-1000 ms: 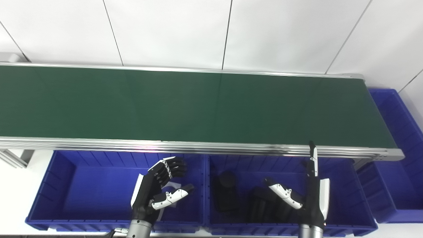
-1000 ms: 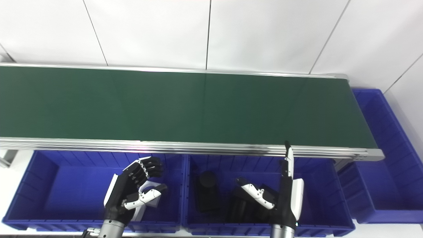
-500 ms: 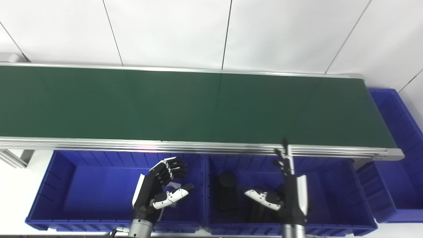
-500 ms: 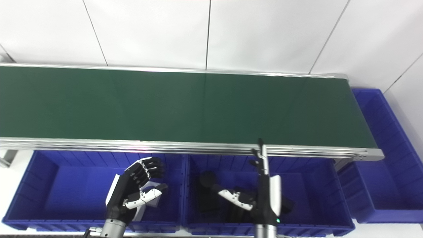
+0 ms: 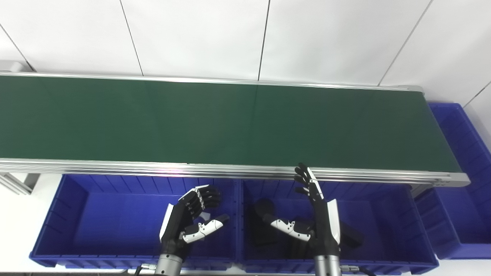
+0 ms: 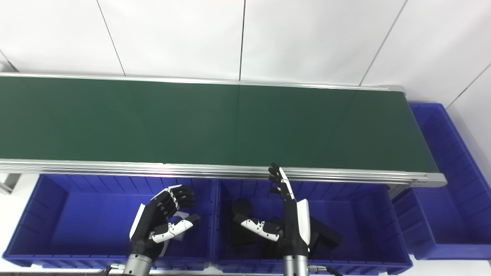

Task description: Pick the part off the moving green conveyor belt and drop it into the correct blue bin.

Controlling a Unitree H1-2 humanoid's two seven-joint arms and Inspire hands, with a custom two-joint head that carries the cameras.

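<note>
Hovering over the middle bin (image 5: 399, 214), the right hand (image 5: 318, 222) is holding nothing, its fingers (image 5: 307, 182) spread and pointing up toward the near rail of the belt (image 5: 230, 122), with the thumb sticking out toward the left hand (image 5: 188, 222). Dark parts (image 6: 326, 234) are lying in that bin directly under and just beside the right fingers, partly hidden by the palm. The left hand is hanging over the left bin (image 5: 96, 214), its fingers (image 5: 205, 195) curling loosely with a gap to the thumb and gripping nothing; a small pale piece is showing behind them, too hidden to identify. The belt beyond both sets of fingers is carrying no part. A third bin (image 5: 460, 199) is sitting well off to the right of the right fingers, past the belt's end.
</note>
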